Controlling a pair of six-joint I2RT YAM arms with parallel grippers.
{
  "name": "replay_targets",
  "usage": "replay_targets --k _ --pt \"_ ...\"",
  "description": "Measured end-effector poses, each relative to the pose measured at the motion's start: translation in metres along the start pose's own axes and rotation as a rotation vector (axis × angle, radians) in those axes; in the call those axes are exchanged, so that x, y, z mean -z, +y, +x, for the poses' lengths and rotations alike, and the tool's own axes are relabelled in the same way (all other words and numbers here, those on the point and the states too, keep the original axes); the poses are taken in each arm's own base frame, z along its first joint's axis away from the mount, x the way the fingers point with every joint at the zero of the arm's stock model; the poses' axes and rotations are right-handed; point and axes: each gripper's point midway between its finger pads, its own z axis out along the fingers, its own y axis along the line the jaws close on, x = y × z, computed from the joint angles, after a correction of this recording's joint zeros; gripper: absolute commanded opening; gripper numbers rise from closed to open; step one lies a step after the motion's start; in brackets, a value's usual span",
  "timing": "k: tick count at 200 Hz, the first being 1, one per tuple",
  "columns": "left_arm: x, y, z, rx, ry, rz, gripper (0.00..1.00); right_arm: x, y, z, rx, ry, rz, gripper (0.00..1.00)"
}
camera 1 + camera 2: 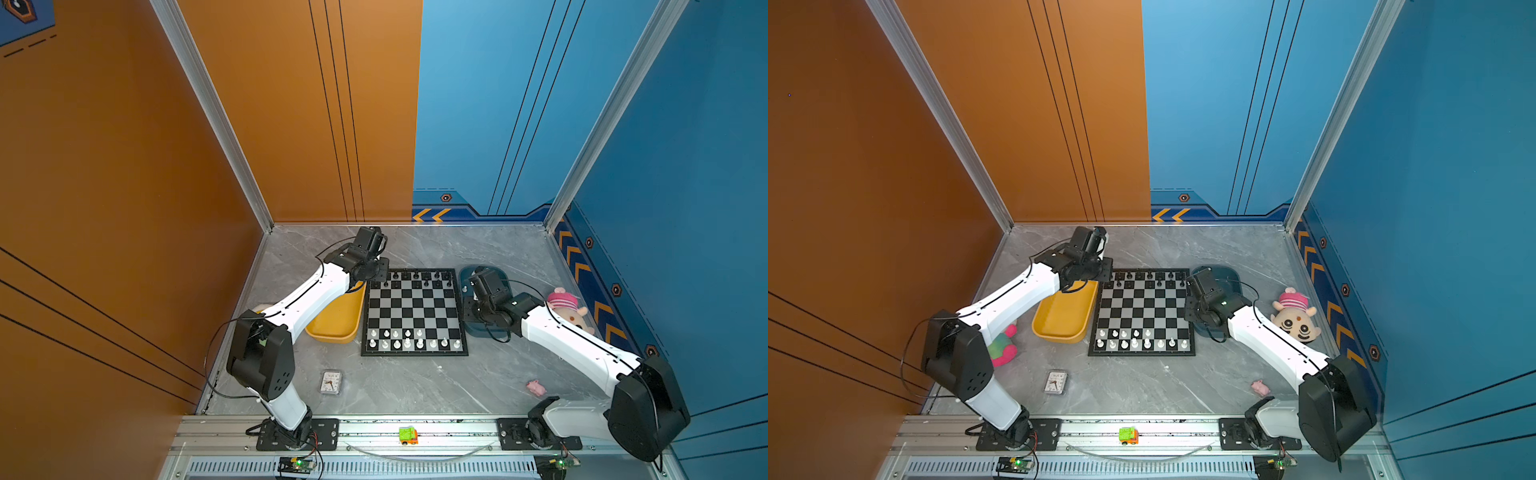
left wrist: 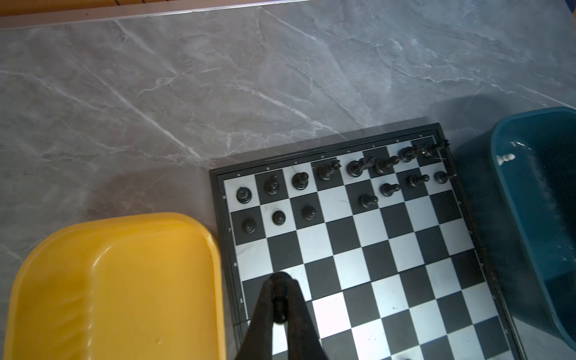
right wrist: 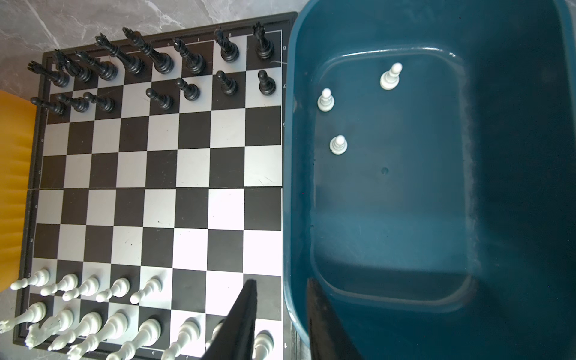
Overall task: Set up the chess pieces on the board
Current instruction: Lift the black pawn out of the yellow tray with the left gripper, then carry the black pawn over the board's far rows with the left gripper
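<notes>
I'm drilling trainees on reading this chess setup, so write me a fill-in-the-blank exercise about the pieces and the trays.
The teal tray holds ___ white pawns.
The left gripper is shut on a pawn coloured ___.
On the board, ___ black pawns stand in their row.
Missing words: three; black; seven.
</notes>
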Motion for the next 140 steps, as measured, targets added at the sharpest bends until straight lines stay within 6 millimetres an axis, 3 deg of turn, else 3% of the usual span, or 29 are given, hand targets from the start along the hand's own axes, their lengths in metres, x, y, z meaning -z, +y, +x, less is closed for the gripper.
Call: replay_targets --k 140 --pt "-0.065 -0.083 0.016 -0.115 0.140 0.102 0.05 -0.007 -0.020 0.008 -0.048 0.019 0.009 0.31"
